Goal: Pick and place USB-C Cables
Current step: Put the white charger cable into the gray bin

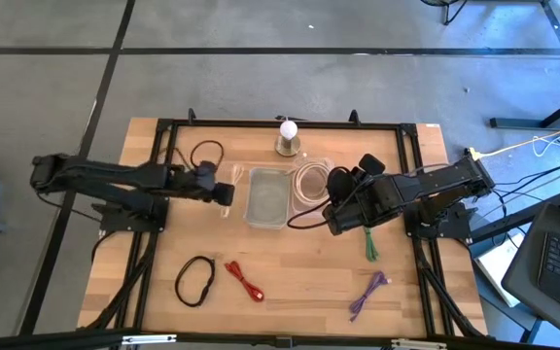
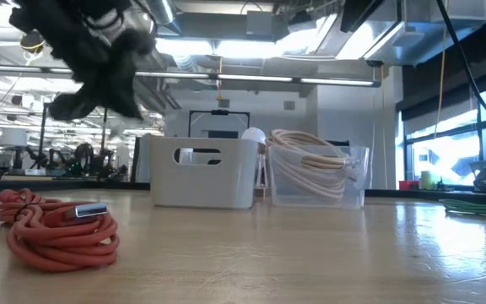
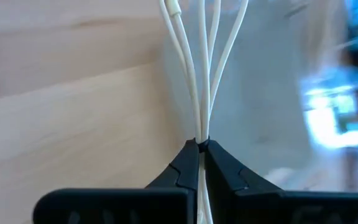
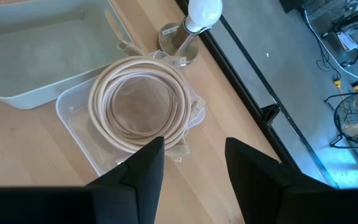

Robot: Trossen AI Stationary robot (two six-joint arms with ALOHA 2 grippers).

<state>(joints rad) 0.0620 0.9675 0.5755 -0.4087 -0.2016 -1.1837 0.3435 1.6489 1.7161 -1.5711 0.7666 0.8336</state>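
Red folded cable bundle (image 2: 56, 232) is lying nearest the low camera while the left gripper (image 3: 201, 147) is pinching cream-white cable strands (image 3: 199, 68).

One red bundle, one black cable loop (image 1: 194, 280) to its left, one purple bundle (image 1: 367, 295) at near right and one green bundle (image 1: 368, 244) just beyond it are resting on the wooden table (image 1: 299, 282). One cream-white round coil (image 4: 139, 102) is sitting in a clear plastic tub (image 4: 73, 115), right of a pale grey bin (image 1: 267, 197). One white ball on a metal base (image 1: 288, 137) is standing at the far edge. Left gripper's fingers are pressing together on the cream strands, just left of the grey bin. Right gripper (image 4: 191, 165) is hovering part open and empty, near the coil's tub.
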